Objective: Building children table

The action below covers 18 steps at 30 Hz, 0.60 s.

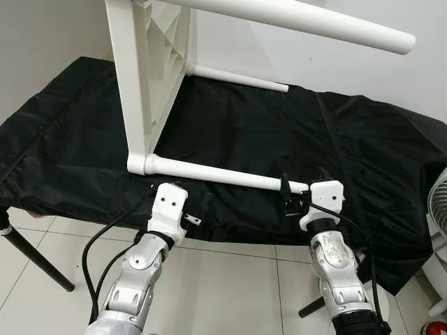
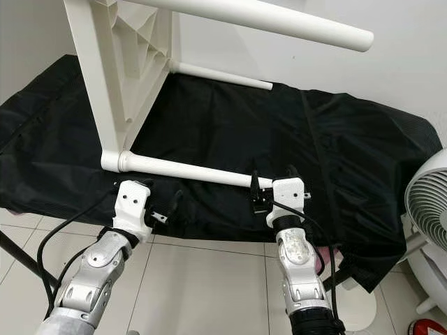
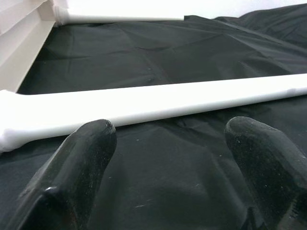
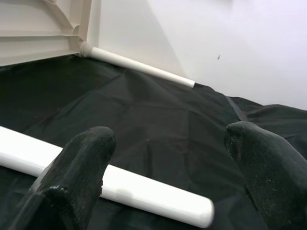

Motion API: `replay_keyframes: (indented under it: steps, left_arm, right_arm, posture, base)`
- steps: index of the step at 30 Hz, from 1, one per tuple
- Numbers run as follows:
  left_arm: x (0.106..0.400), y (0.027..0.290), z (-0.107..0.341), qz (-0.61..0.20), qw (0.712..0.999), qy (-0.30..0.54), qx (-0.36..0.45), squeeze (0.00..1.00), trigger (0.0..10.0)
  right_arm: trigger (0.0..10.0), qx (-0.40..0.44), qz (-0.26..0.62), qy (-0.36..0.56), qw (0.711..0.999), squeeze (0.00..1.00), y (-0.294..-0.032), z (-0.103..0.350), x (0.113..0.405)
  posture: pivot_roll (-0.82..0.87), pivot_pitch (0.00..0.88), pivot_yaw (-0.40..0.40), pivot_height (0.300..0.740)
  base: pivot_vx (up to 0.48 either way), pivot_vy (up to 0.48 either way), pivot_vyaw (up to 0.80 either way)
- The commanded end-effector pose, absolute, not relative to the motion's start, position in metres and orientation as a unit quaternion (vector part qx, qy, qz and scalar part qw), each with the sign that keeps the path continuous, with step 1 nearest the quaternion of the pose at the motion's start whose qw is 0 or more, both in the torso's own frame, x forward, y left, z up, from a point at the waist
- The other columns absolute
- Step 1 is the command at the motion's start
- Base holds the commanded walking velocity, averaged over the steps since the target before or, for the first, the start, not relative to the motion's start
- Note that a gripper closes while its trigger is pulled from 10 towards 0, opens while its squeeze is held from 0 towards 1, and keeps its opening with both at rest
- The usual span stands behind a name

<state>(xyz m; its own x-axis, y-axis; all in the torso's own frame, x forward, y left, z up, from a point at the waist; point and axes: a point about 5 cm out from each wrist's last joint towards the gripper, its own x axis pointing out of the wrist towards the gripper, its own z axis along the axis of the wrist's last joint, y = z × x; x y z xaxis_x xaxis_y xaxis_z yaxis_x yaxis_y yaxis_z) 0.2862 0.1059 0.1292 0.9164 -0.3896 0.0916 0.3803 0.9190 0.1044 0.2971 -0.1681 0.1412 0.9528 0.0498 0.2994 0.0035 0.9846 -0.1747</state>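
Observation:
A white children's table lies on its side on a surface covered in black cloth. Its tabletop stands upright at the left, and its round legs point right. The near lower leg rests on the cloth. My left gripper is open just in front of that leg, close to the tabletop end, and holds nothing. My right gripper is open at the leg's free end, which lies between the fingers without being gripped. A far leg and an upper leg jut out above.
A white wall runs behind the covered surface. A white fan stands on the floor at the right. The black support legs of the covered surface reach down to the tiled floor below its front edge.

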Motion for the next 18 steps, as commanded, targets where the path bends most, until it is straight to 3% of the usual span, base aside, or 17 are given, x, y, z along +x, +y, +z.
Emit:
replay_keyframes:
  steps: [1, 18]
  left_arm:
    - [0.2837, 0.1084, 0.1239, -0.192, 0.979, -0.046, 0.052, 0.00, 10.0]
    - [0.2859, 0.1075, 0.1265, -0.194, 0.978, -0.048, 0.068, 0.00, 10.0]
  right_arm:
    - [10.0, -0.085, 0.014, -0.150, 0.985, 0.00, -0.1661, 0.1372, 0.2954]
    - [10.0, -0.088, -0.004, -0.152, 0.984, 0.00, -0.1693, 0.1385, 0.2984]
  posture:
    - [0.13, 0.076, -0.086, 0.740]
    - [0.13, 0.082, -0.083, 0.740]
  base:
    - [0.000, 0.000, 0.00]
    - [0.000, 0.000, 0.00]
